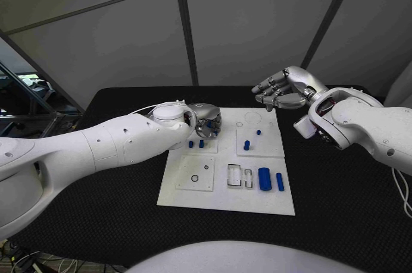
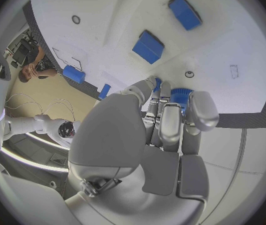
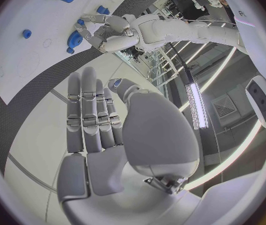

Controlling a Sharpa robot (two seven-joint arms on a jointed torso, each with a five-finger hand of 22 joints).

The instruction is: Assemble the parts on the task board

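Task board (image 1: 225,195), white plate mid-table, w/ small blue parts on it. Left hand (image 1: 202,119) at board's far-left corner, fingers closed on a small blue part beside a blue ridged round part (image 2: 180,96). Right hand (image 1: 283,87) hovers beyond board's far-right corner, fingers apart, holding nothing. Part looks light, rigid, prob. slippery plastic.
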